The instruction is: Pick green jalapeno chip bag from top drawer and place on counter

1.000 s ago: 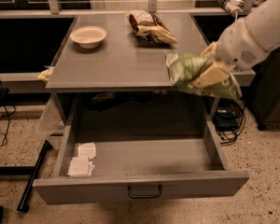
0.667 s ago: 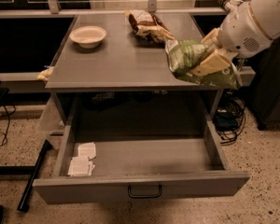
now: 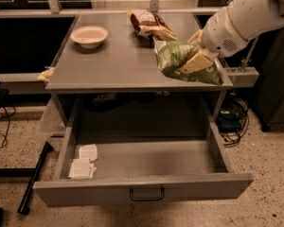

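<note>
Grey counter [image 3: 118, 65] has a bowl [image 3: 89, 35] and brown chip bag [image 3: 149, 25] up back, so the gripper [image 3: 195, 63], clamped on the green jalapeno chip bag [image 3: 170, 56], hangs over the right-front corner, probably to set it down. Below, the top drawer [image 3: 142, 193] sits open.

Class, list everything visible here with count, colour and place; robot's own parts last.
counter: one, grey, centre, above the drawer.
top drawer: one, grey, pulled open below the counter.
bowl: one, cream, counter's back left.
brown-and-cream chip bag: one, counter's back, right of centre.
green jalapeno chip bag: one, green and white, held over counter's right front.
paper packets: a few, white, drawer's left front.
cables: black, floor at right.
arm: one, white, upper right.
gripper: one, tan, shut on the green bag.
</note>
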`<state>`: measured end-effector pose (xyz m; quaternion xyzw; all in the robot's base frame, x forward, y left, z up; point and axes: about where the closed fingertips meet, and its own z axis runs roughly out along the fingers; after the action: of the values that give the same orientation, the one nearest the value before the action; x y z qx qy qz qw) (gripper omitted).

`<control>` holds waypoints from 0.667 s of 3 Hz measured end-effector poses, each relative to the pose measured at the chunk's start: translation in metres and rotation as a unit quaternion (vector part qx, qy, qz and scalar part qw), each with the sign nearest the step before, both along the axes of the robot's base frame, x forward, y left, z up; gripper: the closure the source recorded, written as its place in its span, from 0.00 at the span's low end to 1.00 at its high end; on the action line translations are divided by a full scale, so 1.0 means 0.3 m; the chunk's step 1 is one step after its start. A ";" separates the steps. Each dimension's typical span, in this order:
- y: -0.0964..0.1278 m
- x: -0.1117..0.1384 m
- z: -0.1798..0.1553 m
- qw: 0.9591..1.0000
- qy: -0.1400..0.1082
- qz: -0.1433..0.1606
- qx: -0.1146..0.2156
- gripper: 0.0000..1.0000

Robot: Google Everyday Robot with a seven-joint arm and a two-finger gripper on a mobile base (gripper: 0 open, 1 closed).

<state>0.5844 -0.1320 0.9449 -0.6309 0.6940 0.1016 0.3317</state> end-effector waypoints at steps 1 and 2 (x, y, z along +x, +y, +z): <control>0.065 0.154 -0.027 0.999 -0.025 0.024 0.004 1.00; 0.135 0.295 -0.055 0.998 -0.049 0.044 0.016 1.00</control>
<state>0.6728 -0.0914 0.9284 -0.6594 0.6471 0.0964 0.3703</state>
